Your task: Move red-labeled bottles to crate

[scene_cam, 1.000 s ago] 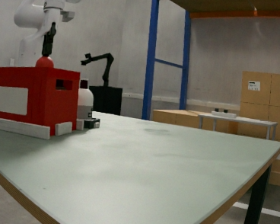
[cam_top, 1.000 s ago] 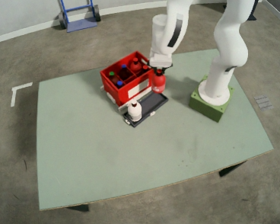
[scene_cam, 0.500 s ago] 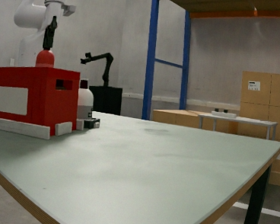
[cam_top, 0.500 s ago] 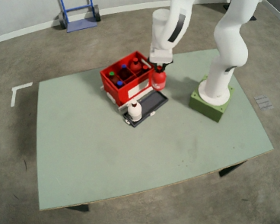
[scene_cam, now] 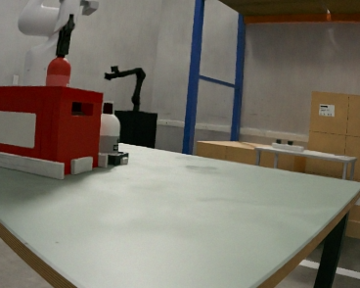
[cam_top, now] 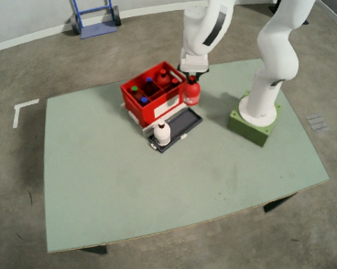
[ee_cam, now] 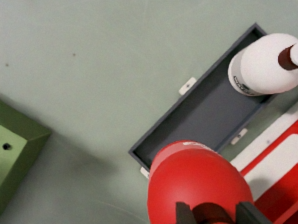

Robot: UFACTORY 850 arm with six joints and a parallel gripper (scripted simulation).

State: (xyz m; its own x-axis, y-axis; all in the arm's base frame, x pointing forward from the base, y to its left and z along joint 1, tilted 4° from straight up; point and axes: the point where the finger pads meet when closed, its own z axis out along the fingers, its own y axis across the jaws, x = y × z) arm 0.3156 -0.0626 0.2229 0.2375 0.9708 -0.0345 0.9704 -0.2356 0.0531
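My gripper (cam_top: 192, 77) (scene_cam: 63, 55) (ee_cam: 214, 214) is shut on the neck of a red bottle (cam_top: 190, 92) (scene_cam: 58, 73) (ee_cam: 195, 182). The bottle hangs upright above the crate-side end of the view, beside the crate's right end; in the exterior view its shoulder shows over the crate's rim. The red crate (cam_top: 132, 104) (scene_cam: 81, 142) stands level. It holds bottles with green, blue and red caps; its front middle slot looks empty. The dark tray (cam_top: 183, 123) (ee_cam: 205, 115) lies flat along the crate. A white bottle (cam_top: 162, 134) (scene_cam: 110, 128) (ee_cam: 262, 65) stands upright at its far end from the gripper.
White strips (cam_top: 134, 117) (scene_cam: 27, 164) edge the crate's base, and small white blocks (cam_top: 183, 136) (ee_cam: 187, 86) sit against the tray. The arm's green base (cam_top: 250, 127) (ee_cam: 22, 150) stands on the table (cam_top: 126, 183) (scene_cam: 199, 206) to the right in the top view.
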